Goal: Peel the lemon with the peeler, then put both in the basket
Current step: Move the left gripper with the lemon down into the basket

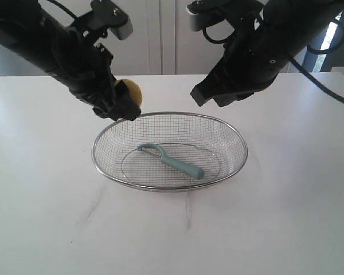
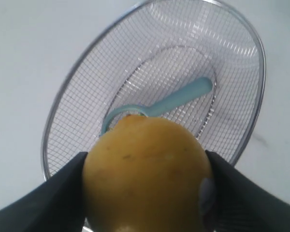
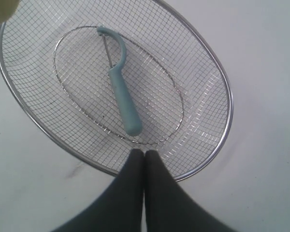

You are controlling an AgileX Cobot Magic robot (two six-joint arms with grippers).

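My left gripper [image 1: 121,106] is shut on the yellow lemon [image 1: 131,91], holding it in the air just beyond the basket's far left rim. In the left wrist view the lemon [image 2: 146,176] fills the space between both black fingers [image 2: 53,198]. The teal-handled peeler [image 1: 173,162] lies flat on the floor of the silver wire basket [image 1: 229,162], blade head toward the left. My right gripper [image 3: 144,153] is shut with nothing in it, hovering above the basket's far right rim [image 3: 226,121]; the peeler [image 3: 122,94] lies below it.
The basket stands in the middle of a white table [image 1: 46,206]. White cabinet doors [image 1: 160,34] rise behind the table. Both black arms hang over the table's far half.
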